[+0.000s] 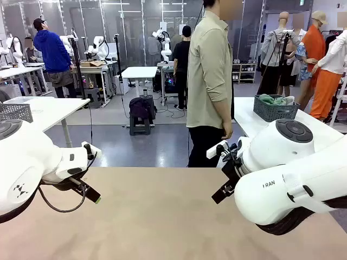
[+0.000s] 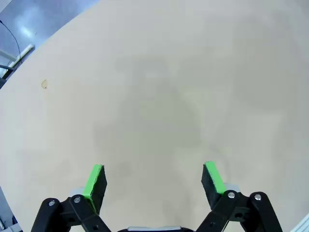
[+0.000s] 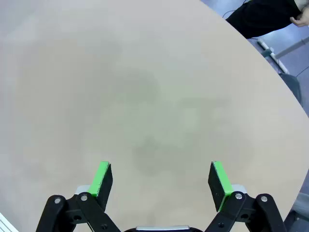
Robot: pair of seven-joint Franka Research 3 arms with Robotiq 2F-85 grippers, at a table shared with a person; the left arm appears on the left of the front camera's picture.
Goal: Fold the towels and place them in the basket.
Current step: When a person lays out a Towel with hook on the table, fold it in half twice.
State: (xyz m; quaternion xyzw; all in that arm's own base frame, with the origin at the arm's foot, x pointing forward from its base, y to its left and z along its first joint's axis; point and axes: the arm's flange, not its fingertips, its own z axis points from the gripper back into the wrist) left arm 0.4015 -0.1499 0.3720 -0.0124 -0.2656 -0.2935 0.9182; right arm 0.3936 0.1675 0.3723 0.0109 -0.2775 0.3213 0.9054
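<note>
Smooth matte tan tabletop [image 2: 154,87], left gripper [image 2: 155,175] and right gripper [image 3: 161,173] hung above, green-padded jaws stood apart, dark wire-mesh basket [image 1: 275,112] held rumpled towels [image 1: 271,99].

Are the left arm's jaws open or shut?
Open. The left gripper has its two green pads far apart, with bare table between them.

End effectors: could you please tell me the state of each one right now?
The left end effector is open, holding nothing.
The right end effector is open, holding nothing.
</note>
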